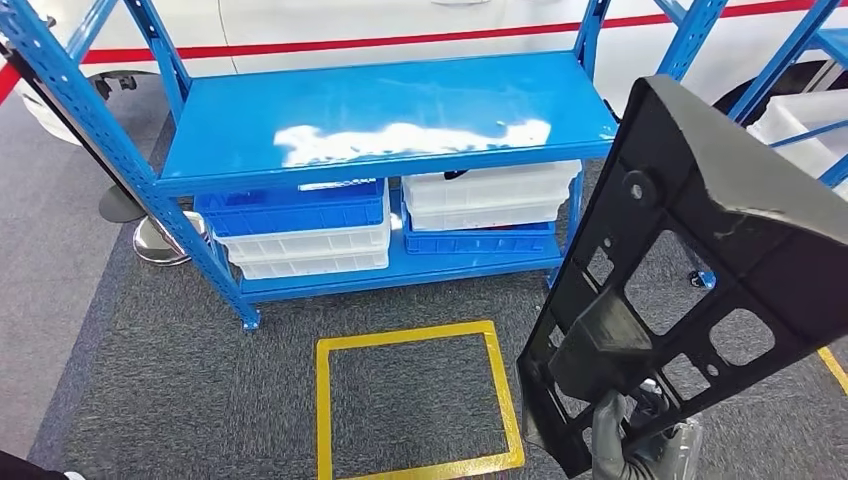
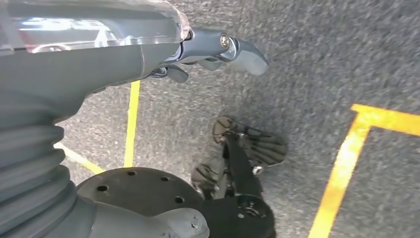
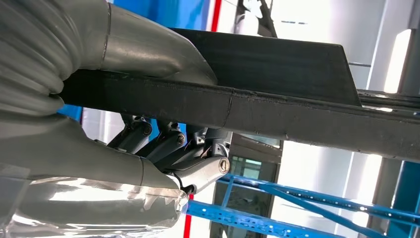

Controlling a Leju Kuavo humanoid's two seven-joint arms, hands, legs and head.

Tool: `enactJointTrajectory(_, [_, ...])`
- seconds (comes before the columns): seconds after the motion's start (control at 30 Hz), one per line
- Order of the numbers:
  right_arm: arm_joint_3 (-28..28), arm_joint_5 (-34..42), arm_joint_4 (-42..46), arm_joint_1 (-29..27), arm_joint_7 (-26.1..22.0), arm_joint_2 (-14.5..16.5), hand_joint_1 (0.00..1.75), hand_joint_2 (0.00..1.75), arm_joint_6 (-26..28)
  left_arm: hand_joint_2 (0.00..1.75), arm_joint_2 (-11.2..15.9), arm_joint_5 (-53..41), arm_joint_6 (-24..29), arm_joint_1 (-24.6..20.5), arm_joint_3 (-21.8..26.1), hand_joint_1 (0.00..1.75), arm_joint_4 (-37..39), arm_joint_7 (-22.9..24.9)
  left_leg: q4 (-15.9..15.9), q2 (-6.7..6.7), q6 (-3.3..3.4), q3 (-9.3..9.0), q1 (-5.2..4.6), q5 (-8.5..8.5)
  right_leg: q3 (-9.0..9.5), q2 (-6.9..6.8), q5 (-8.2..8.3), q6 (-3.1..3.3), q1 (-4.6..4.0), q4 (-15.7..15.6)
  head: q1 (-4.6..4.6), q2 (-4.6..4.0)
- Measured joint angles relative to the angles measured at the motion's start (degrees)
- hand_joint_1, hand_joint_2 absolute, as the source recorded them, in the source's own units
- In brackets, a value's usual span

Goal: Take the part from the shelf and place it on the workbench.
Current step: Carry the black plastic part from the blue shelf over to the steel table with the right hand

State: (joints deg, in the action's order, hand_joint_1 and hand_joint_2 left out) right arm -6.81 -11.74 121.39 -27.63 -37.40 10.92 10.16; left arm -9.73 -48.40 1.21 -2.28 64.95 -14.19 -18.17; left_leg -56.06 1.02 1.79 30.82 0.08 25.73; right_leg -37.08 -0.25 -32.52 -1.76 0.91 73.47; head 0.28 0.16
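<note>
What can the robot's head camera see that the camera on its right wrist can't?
The head view takes in most of the black part with its cut-out holes, the blue shelf, the white and blue bins beneath it, and the yellow square taped on the carpet. The right wrist view gives a close look at the right hand, thumb over the part's edge, fingers under it. Both show the part held in that hand.

A workshop: blue steel shelving (image 1: 385, 115), stacked parts bins (image 1: 300, 230), yellow floor markings (image 1: 418, 400).
</note>
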Motion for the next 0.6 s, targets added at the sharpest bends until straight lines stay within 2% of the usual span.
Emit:
enactJointTrajectory(0.03, [0.1,0.0,0.0,0.0,0.0,0.1,1.75,1.75,-0.2,1.75,0.0,-0.1,0.0,0.0,0.1,0.00,0.0,0.0,-0.5,-0.02,-0.18,0.88,0.02,-0.40,2.40,0.00,1.75,0.06,0.04,-2.7,0.01,-0.01])
enactJointTrajectory(0.07, [0.1,0.0,0.0,0.0,0.0,0.1,1.75,1.75,-0.3,1.75,0.0,-0.2,0.0,0.0,0.1,0.00,0.0,0.0,-1.0,-0.06,-0.40,1.70,-0.01,-0.70,5.30,0.00,2.52,0.20,0.05,-6.6,0.03,-0.01])
enactJointTrajectory(0.1, [0.2,-0.1,0.0,0.0,0.0,0.2,1.75,1.75,-0.3,1.75,0.0,-0.2,0.0,0.0,0.2,0.00,0.0,0.0,-1.5,-0.11,-0.66,2.36,-0.08,-0.94,8.05,0.04,2.42,0.47,-0.02,-10.7,0.00,-0.01])
enactJointTrajectory(0.13, [0.2,-0.1,0.0,0.0,0.0,0.3,1.75,1.75,-0.4,1.75,0.0,-0.3,0.0,0.0,0.3,0.00,0.0,0.0,-1.9,-0.15,-0.96,2.84,-0.16,-1.23,9.93,0.07,1.78,0.78,-0.13,-13.8,0.00,0.00])
enactJointTrajectory(0.17, [0.2,-0.1,0.0,0.0,0.0,0.4,1.75,1.75,-0.4,1.75,0.0,-0.3,0.0,0.0,0.4,0.00,0.0,0.0,-2.1,-0.17,-1.25,3.14,-0.23,-1.56,10.76,0.11,1.07,1.16,-0.28,-15.5,0.00,0.00])
enactJointTrajectory(0.23, [0.3,-0.1,0.0,-0.1,0.0,0.7,1.75,1.75,-0.4,1.75,0.1,-0.4,0.0,0.0,0.7,0.00,0.0,0.0,-2.3,-0.24,-1.95,3.57,-0.18,-2.18,10.36,0.02,1.39,2.14,-0.32,-16.2,0.03,0.01])
enactJointTrajectory(0.27, [0.3,-0.1,0.0,-0.1,0.0,0.8,1.75,1.75,-0.4,1.75,0.1,-0.4,0.0,0.1,0.8,0.00,0.0,0.0,-2.8,-0.33,-2.29,3.98,-0.10,-1.57,9.85,-0.09,1.93,2.73,-0.26,-16.2,0.02,0.00])
enactJointTrajectory(0.3, [0.3,-0.1,0.0,-0.2,0.0,0.9,1.75,1.75,-0.4,1.75,0.1,-0.4,0.0,0.1,0.9,0.00,0.0,0.1,-4.1,-0.42,-2.60,4.60,-0.01,0.04,9.23,-0.20,2.56,3.28,-0.18,-16.3,-0.04,0.01])
enactJointTrajectory(0.33, [0.4,-0.1,0.0,-0.2,0.0,1.1,1.75,1.75,-0.5,1.75,0.2,-0.4,0.0,0.2,1.0,0.00,0.0,0.1,-6.4,-0.50,-2.87,5.45,0.11,2.60,8.48,-0.29,3.17,3.69,-0.13,-16.4,-0.11,0.00])
enactJointTrajectory(0.37, [0.4,-0.1,0.0,-0.3,0.0,1.3,1.75,1.75,-0.7,1.75,0.2,-0.4,0.0,0.2,1.0,0.00,0.0,0.1,-9.6,-0.54,-3.08,6.38,0.16,5.51,7.73,-0.18,3.69,3.91,-0.19,-16.3,-0.22,0.00])
enactJointTrajectory(0.4, [0.5,0.0,0.0,-0.3,0.0,1.4,1.75,1.75,-0.9,1.75,0.2,-0.5,0.0,0.2,1.0,0.00,0.0,0.1,-13.2,-0.54,-3.23,7.19,0.20,7.73,6.97,-0.03,4.22,3.98,-0.24,-16.3,-0.27,0.00])
enactJointTrajectory(0.43, [0.5,0.1,-0.1,-0.4,0.1,1.4,1.75,1.75,-1.3,1.75,0.2,-0.5,0.0,0.2,1.0,0.00,0.0,0.1,-16.2,-0.54,-3.31,7.62,0.21,8.63,6.21,0.17,4.73,3.96,-0.30,-16.3,-0.28,-0.01])
enactJointTrajectory(0.47, [0.6,0.4,-0.1,-0.4,0.1,1.5,1.75,1.75,-1.7,1.75,0.2,-0.5,0.0,0.2,1.1,0.00,0.0,0.1,-17.9,-0.55,-3.28,7.41,0.21,8.03,5.45,0.44,5.27,3.89,-0.36,-16.2,-0.28,0.00])
enactJointTrajectory(0.5, [0.6,0.7,-0.1,-0.4,0.1,1.5,1.75,1.75,-2.1,1.75,0.2,-0.6,0.0,0.2,1.2,0.00,0.0,0.2,-17.7,-0.63,-3.13,6.33,0.20,6.36,4.72,0.73,5.82,3.80,-0.42,-16.1,-0.27,0.00])
enactJointTrajectory(0.53, [0.7,1.0,-0.2,-0.4,0.1,1.6,1.75,1.75,-2.5,1.75,0.2,-0.7,0.0,0.2,1.2,0.00,0.0,0.2,-15.5,-0.95,-2.84,4.33,0.16,4.41,4.07,1.11,6.32,3.70,-0.49,-16.0,-0.28,0.00])
enactJointTrajectory(0.57, [0.8,1.2,-0.2,-0.5,0.1,1.6,1.75,1.75,-2.7,1.75,0.3,-0.8,0.0,0.2,1.3,0.00,0.0,0.2,-11.8,-1.88,-2.38,1.59,0.11,3.12,3.54,1.54,6.79,3.59,-0.50,-15.9,-0.28,0.00])
enactJointTrajectory(0.6, [0.8,1.3,-0.2,-0.5,0.1,1.7,1.75,1.75,-2.9,1.75,0.4,-0.9,0.0,0.2,1.3,0.00,0.0,0.3,-7.3,-2.94,-1.89,-1.45,0.09,2.85,3.14,2.03,7.23,3.41,-0.58,-15.8,-0.27,-0.01])
